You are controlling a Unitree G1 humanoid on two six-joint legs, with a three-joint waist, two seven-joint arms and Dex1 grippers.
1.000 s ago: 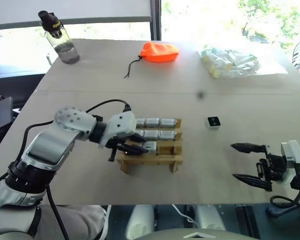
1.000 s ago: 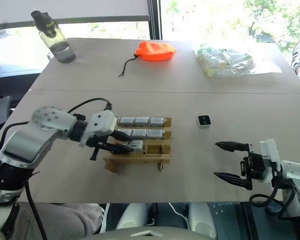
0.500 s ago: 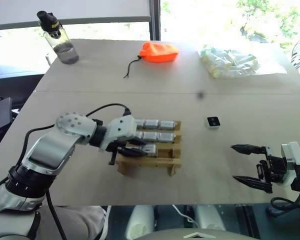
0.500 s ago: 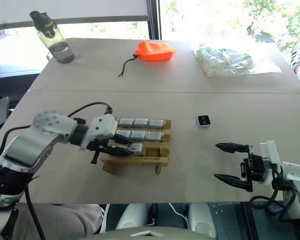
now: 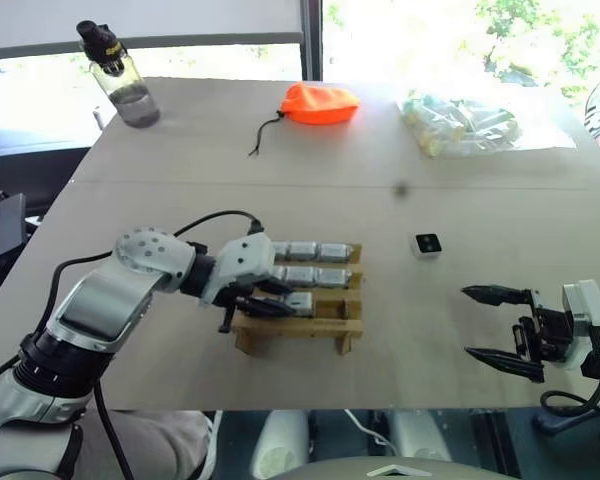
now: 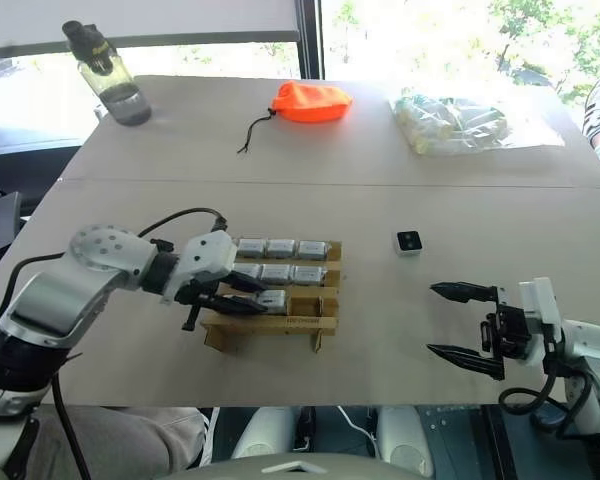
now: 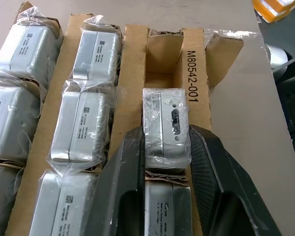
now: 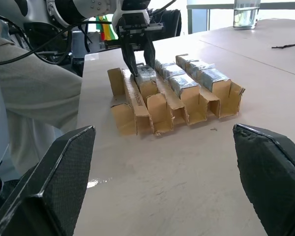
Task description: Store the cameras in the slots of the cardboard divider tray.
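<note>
- Left eye view: left gripper closed on a camera at the near row of the cardboard tray, over the row's left and middle slots; two farther rows full of wrapped cameras; one loose camera flat on the table, black lens face up, between tray and right gripper, fingers spread wide, holding nothing.
- Left wrist view: held camera pinched between both fingers, long axis running along them; silver-grey, wrapped in clear film.
- Right wrist view: tray standing beyond the wide-spread fingers.

A lab or office workroom: a large pale beige laminate table stands against bright floor-length windows, trees outside, with a dark office chair beside the table's left edge.
</note>
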